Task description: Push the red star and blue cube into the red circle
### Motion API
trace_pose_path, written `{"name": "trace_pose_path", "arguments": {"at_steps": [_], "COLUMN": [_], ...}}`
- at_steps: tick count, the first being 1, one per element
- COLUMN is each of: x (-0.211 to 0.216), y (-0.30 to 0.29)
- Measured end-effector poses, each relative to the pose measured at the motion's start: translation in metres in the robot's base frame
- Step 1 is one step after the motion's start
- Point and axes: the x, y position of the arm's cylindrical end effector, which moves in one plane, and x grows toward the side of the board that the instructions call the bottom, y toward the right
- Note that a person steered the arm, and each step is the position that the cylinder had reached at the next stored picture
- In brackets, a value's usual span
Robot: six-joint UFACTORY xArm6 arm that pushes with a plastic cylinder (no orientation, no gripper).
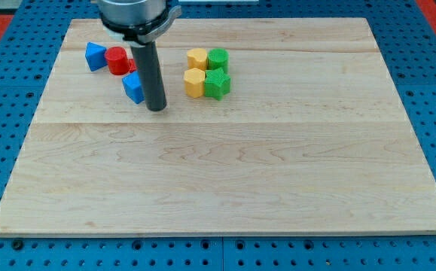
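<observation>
You will find the blue cube (133,87) just to the view's left of my tip (157,108) and slightly toward the view's top, sitting flat with one corner turned toward the view's bottom and its right side against the rod. The red circle (117,60), a short upright red cylinder, lies farther from my tip toward the view's upper left, beyond the cube and apart from it. Only a sliver of red (132,66) shows between that circle and the rod, so you cannot tell its shape.
</observation>
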Motion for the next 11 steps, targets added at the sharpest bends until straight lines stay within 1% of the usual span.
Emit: {"name": "trace_pose_path", "arguments": {"at_steps": [1,2,3,4,5,6,7,8,9,10,11], "x": [-0.030,-0.045,-0.039,-0.051,-0.072,-0.078,-0.055,-0.018,-0.033,-0.045,-0.033], "y": [-0.016,-0.037,-0.001,0.007,-0.009,-0.050,-0.026,-0.017,-0.057,-0.085,-0.034]}}
